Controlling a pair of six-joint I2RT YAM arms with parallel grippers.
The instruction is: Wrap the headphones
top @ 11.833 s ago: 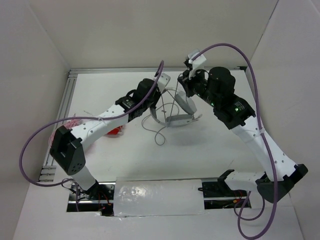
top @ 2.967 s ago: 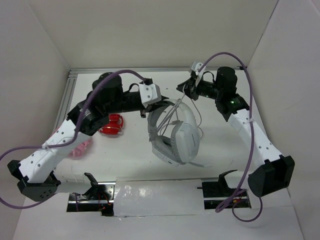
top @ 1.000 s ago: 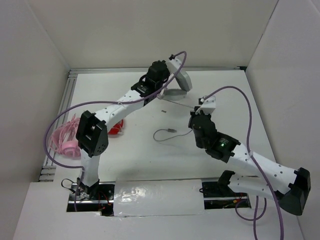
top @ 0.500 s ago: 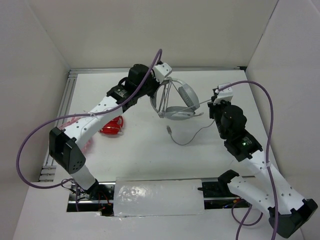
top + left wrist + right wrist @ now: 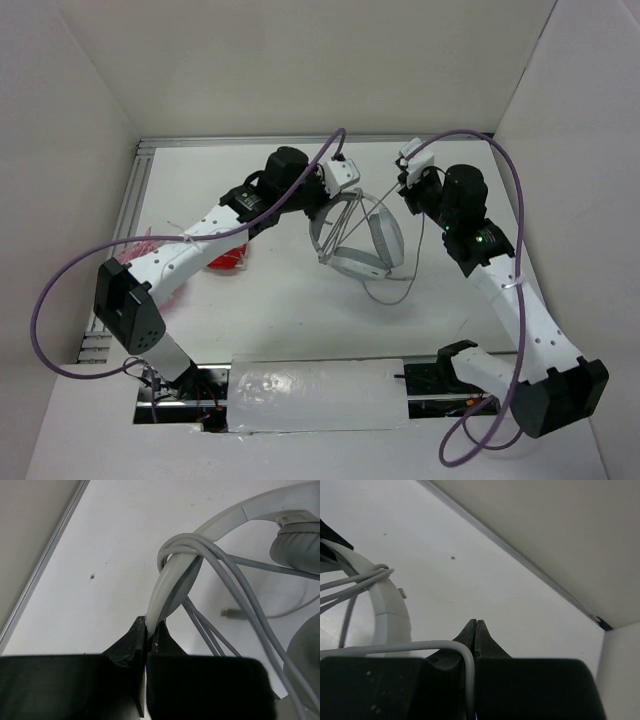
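Pinching the thin edge of the headband (image 5: 172, 582) between fingers pressed close together, the left tool (image 5: 148, 630) holds the headphones (image 5: 383, 236) over the middle of the bench (image 5: 280, 310), somewhat nearer its far edge than its near one. From the top view it is not clear whether any part of the headset touches the surface. The cable (image 5: 180, 544) is looped several times around the headband just beyond the left tool, and a bundle of its strands runs from that loop down past a padded ear cup (image 5: 295, 547). A small plug (image 5: 229, 613) at the cable's end lies on the bench behind the strands.

The right tool (image 5: 476, 626) sits just right of the headphones, toward the far right corner. Its fingers are closed against each other, and a length of cable arcs across in front of them and disappears into the slit between them, so it appears nipped there. In the top view a slack loop hangs from that side and curls below the headset.

A red object (image 5: 226, 262) lies toward the left edge, partly covered by the left arm, with a pink object (image 5: 147, 243) beside it at the left edge.
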